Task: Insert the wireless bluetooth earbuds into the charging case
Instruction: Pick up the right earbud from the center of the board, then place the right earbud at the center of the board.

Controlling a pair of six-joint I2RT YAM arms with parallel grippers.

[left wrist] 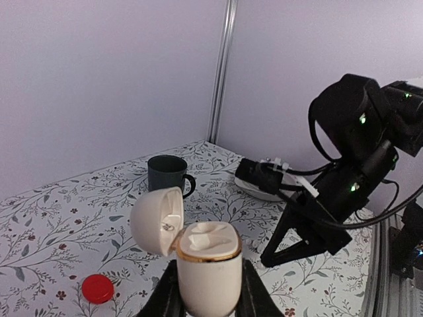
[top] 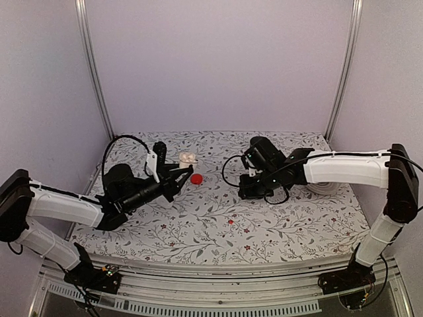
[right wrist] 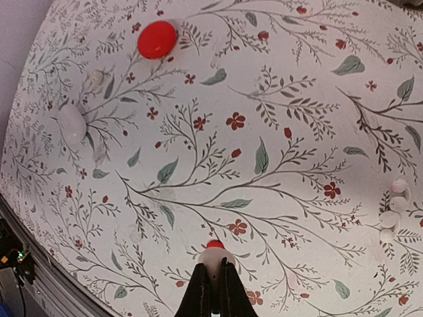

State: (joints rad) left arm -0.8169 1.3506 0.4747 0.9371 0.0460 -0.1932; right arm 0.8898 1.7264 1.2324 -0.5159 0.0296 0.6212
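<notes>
1. The charging case (left wrist: 208, 271) is held clear of the table (top: 218, 238), far and left of centre, with its lid swung open. The left gripper (left wrist: 210, 298) has its two fingers closed against the sides of the case's lower body.
2. That hold sits low on a smooth, rounded shell. A downward push while seating a bud could tilt the case or squeeze it out of the grip.
3. The right gripper (right wrist: 212, 281) is right of centre, well apart from the case. Its fingers are pressed together, and a small white earbud (right wrist: 213, 254) looks pinched at their very ends. On so slight a hold it could twist or drop on the way over, or arrive turned wrong for its hollow.
4. Both arms must meet over the middle, so a wrist could knock the open lid.
5. The case's hollows are hard to read; only pale moulding shows, so I cannot tell whether either is filled.
6. The white bits (right wrist: 393, 211) further right may be the second bud, but they are too small to tell.
7. The red disc (right wrist: 157, 39) lies near the case, with the mug (left wrist: 166, 173) further off.
</notes>
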